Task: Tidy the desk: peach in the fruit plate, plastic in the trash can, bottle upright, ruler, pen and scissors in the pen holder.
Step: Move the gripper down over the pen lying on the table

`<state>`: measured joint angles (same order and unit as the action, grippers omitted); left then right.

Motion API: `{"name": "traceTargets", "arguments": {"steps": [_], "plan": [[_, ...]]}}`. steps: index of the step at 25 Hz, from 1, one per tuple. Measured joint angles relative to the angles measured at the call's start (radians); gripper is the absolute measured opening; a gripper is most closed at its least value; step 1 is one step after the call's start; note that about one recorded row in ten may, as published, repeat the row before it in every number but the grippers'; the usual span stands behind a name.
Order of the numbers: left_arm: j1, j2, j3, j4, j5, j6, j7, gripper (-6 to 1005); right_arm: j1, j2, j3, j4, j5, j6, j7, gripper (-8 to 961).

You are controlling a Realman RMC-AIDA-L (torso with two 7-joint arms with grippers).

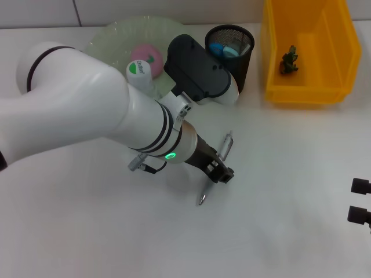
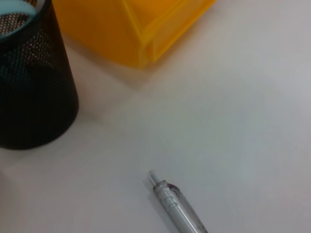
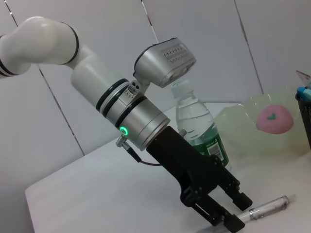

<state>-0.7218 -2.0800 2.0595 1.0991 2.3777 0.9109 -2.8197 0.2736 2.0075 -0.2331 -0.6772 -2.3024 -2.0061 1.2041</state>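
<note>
The left hand (image 1: 222,172) hovers low over the clear pen (image 1: 216,168) lying on the table (image 1: 278,220), fingers spread to straddle its barrel for pickup toward the mesh pen holder (image 1: 231,53).

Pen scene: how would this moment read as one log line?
left gripper: over pen, fingers open | pen: lying on table | right gripper: parked, table edge | pen holder: upright

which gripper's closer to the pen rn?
Left. The left gripper is down at the pen, fingers astride its barrel; the right gripper sits far off at the table's right edge.
</note>
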Motion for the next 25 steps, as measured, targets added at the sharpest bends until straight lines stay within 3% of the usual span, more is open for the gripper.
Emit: {"name": "traceTargets", "arguments": {"steps": [3,7,25], "plan": [[0.005,0.0,0.002,0.004,0.0,-0.004,0.002,655,0.001,0.0,0.0,0.002,0.0,0.006,0.0,649],[0.007,0.0,0.007,0.001,0.0,-0.011,0.003,459,0.001,-0.001,0.0,0.002,0.0,0.007,0.0,649],[0.011,0.0,0.049,0.006,0.05,-0.029,0.003,338,0.0,-0.001,0.01,0.002,0.001,0.007,0.0,648]]}}
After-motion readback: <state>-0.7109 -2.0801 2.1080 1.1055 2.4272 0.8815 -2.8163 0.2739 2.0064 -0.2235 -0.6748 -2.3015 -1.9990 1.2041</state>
